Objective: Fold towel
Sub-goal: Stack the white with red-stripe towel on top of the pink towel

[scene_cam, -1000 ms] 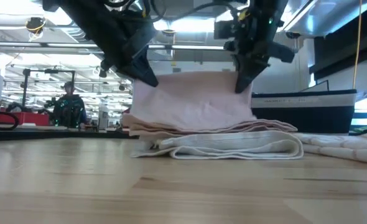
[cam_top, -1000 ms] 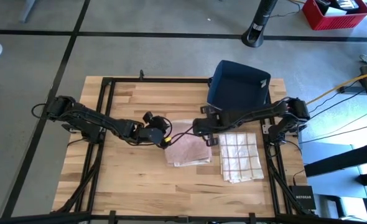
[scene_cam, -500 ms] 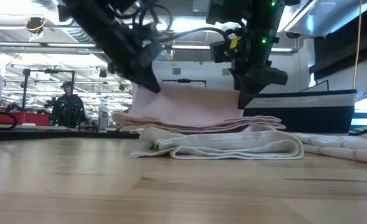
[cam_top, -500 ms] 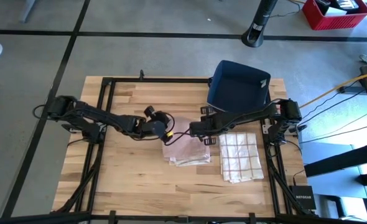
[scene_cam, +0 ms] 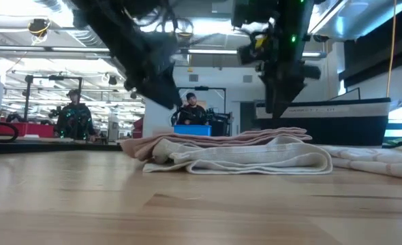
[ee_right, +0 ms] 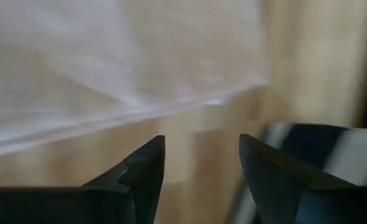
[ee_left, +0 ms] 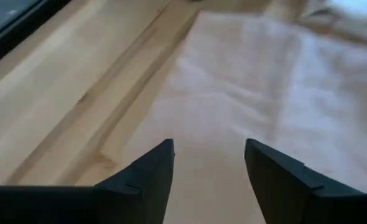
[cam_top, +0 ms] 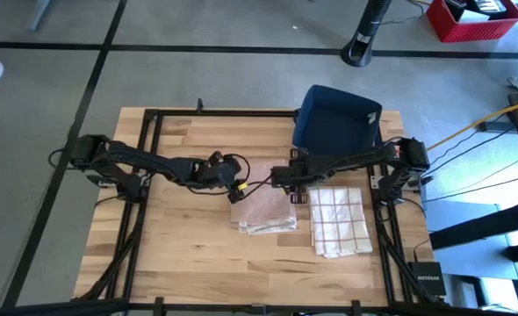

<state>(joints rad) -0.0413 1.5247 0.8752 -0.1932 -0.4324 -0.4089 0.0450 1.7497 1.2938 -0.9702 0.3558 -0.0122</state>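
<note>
The pink towel (cam_top: 263, 211) lies folded flat on the wooden table, between the arms; in the low view the towel (scene_cam: 235, 151) shows as a low stack of layers. My left gripper (cam_top: 233, 178) hovers open over its far left corner, and the left wrist view shows the gripper (ee_left: 208, 146) with bare cloth between its fingers. My right gripper (cam_top: 283, 178) hovers open over the far right corner; the right wrist view shows it (ee_right: 201, 140) above the towel's edge. Both stand clear above the cloth in the low view.
A folded checked towel (cam_top: 338, 219) lies right of the pink one, close beside it. A dark blue bin (cam_top: 338, 118) stands at the far right of the table. The black frame rails (cam_top: 154, 158) run along the table's sides. People show in the room beyond (scene_cam: 191, 109).
Both grippers have opened and let go of the towel's raised far edge, having sunk a little. The upright pink layer has dropped and now lies flat on the folded stack.
</note>
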